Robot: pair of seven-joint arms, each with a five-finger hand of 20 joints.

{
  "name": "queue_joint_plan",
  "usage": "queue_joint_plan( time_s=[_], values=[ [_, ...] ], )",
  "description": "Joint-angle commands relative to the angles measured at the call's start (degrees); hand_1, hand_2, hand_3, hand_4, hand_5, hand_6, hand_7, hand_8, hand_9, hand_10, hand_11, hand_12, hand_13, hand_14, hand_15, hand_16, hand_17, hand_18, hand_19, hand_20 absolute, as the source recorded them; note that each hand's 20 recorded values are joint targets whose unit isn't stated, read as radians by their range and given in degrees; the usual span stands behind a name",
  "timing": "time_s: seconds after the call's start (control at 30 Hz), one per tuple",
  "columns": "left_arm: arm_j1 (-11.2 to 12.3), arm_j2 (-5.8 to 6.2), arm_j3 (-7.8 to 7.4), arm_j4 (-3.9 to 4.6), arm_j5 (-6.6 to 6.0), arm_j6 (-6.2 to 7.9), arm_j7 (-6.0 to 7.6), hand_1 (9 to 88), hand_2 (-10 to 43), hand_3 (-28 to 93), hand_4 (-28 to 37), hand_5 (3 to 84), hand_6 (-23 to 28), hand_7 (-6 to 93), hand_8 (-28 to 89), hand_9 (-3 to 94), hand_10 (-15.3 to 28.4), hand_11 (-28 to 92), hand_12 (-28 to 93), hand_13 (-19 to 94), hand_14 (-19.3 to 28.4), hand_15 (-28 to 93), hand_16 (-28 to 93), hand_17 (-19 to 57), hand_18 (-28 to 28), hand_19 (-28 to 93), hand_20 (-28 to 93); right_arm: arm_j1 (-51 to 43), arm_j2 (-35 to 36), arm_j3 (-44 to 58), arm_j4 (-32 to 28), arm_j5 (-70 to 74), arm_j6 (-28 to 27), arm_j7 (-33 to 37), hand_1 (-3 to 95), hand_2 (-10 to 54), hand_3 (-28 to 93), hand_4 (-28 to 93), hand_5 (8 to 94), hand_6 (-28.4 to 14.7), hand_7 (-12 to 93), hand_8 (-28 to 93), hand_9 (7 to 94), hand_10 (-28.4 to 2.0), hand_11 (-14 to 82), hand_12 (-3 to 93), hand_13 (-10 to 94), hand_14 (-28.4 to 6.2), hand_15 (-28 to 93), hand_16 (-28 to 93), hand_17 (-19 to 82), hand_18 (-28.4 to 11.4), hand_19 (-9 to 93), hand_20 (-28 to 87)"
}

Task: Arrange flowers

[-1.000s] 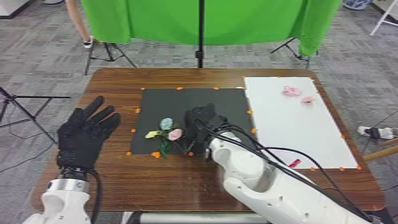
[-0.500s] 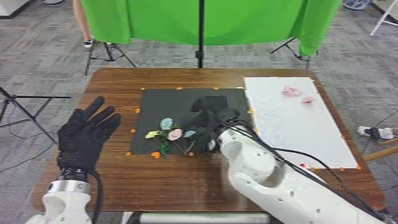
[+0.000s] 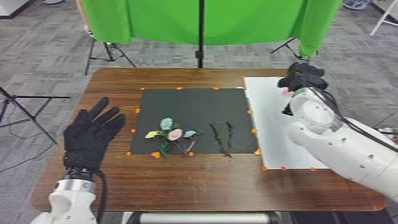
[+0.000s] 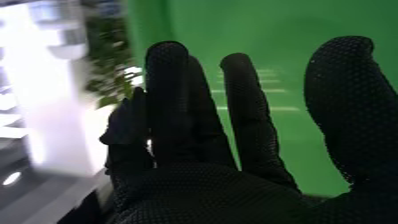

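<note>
The right hand is over the far end of the white board, on the robot's right side of the table; a pink flower shows just beside it, and the right arm extends over the board. In the right wrist view, the fingers of the right hand are straight, some close together and others with gaps between, and the thumb stands well apart from them; the green cloth is behind, with a leafy plant off to one side.

The left hand is over the table to the left of the black mat; its fingers are extended and spread, pointing toward the far edge.

On the mat's near left part lies a cluster of flowers: a blue flower farthest away, a yellow flower and a second pink flower nearer, their stems running toward the near edge; to the right of them two green stems lie side by side, apart along most of their length, their brown ends close together at the mat's near edge; small orange markers dot the borders of mat and board.
</note>
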Motion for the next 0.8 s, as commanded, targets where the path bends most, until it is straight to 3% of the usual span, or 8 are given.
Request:
queue_joint_plan(
  time_s=[0.03,0.2,0.3,0.5,0.57,0.6,0.73,0.8],
  values=[
    [0.2,0.23,0.33,0.03,-0.59,0.21,0.04,20.4,10.1,77,-28.3,39.1,10.3,12.8,-9,36.1,21.1,25,12,26,28.3,54,-8,-8.1,28.4,59,9,-2.2,1.7,6.6,3.5,3.6,-10.8,1.2,31.6,-9.5,84,-28,47.0,-1.4,16,-13,43.2,-19.6,16.9,13.2,39,-16.4,75,6,15,-21.0,87,54],
    [1.0,0.33,-0.01,-0.41,-0.73,0.63,0.45,20.4,10.1,77,-28.3,39.2,10.3,12.8,-9,36.1,21.1,25,12,26,28.2,54,-8,-8.1,28.4,59,9,-5.5,1.1,9.2,4.3,4.9,-14.1,-0.1,32.5,-9.5,85,-28,44.3,0.0,16,-14,40.0,-20.1,16.0,13.4,35,-16.5,75,4,13,-20.6,87,55],
    [0.6,-0.19,-0.37,-0.29,-0.41,0.18,-0.38,20.4,10.1,77,-28.3,39.3,10.4,12.8,-9,36.1,21.1,26,12,26,28.3,54,-8,-8.1,28.4,59,9,-6.7,0.7,10.1,4.7,4.7,-15.9,-0.4,33.0,-9.5,85,-28,44.3,1.1,17,-14,40.5,-19.7,15.8,13.3,35,-16.5,75,4,13,-20.6,87,55],
    [0.2,-0.56,-0.53,-0.15,-0.35,0.20,-0.96,20.5,10.1,77,-28.3,39.4,10.5,12.9,-9,36.1,21.2,26,12,26,28.3,54,-8,-8.1,28.4,59,9,-7.2,-0.4,10.0,6.5,3.6,-17.5,-2.8,34.4,-9.5,84,-28,49.7,3.7,19,-15,46.8,-17.3,16.8,13.2,40,-16.1,74,4,14,-20.9,87,56],
    [0.5,-0.70,-0.60,-0.25,-0.27,0.08,-1.10,20.5,10.1,77,-28.3,39.5,10.5,12.8,-9,36.1,21.1,26,12,26,28.3,54,-8,-8.2,28.4,59,9,-6.1,-0.3,7.4,7.6,0.1,-15.7,-3.9,35.0,-9.5,84,-28,52.4,5.1,20,-16,49.1,-16.2,17.3,13.1,41,-15.7,73,4,14,-21.1,87,56],
    [0.4,-0.70,-0.53,-0.19,-0.25,-0.03,-1.06,20.6,10.2,77,-28.3,39.4,10.6,12.8,-9,36.2,21.2,26,12,26,28.3,54,-8,-8.2,28.4,59,9,-5.8,-0.4,6.8,7.8,-0.5,-15.5,-4.2,36.0,-9.5,83,-28,57.3,6.0,19,-16,53.8,-14.0,18.8,12.8,45,-14.4,72,5,15,-20.9,87,56],
    [0.4,-0.66,-0.61,-0.28,-0.28,0.18,-0.88,20.6,10.1,77,-28.3,39.5,10.6,12.8,-9,36.2,21.2,26,12,26,28.3,54,-8,-8.2,28.4,59,9,-4.8,0.5,2.7,8.5,-4.7,-9.2,-4.3,43.6,-9.5,74,-28,72.1,6.8,17,-9,68.2,-11.0,21.9,13.9,56,-10.3,71,9,19,-20.0,89,54],
    [0.6,-0.65,-0.58,-0.33,-0.40,0.24,-0.67,20.6,10.2,77,-28.3,39.5,10.6,12.8,-9,36.2,21.2,26,12,26,28.3,54,-8,-8.2,28.4,59,9,-5.0,0.9,2.1,8.2,-5.8,-7.9,-4.6,49.9,-9.5,67,-28,82.8,6.6,16,-3,81.3,-8.0,17.3,23.4,63,-7.9,71,12,23,-19.5,91,52]
  ],
)
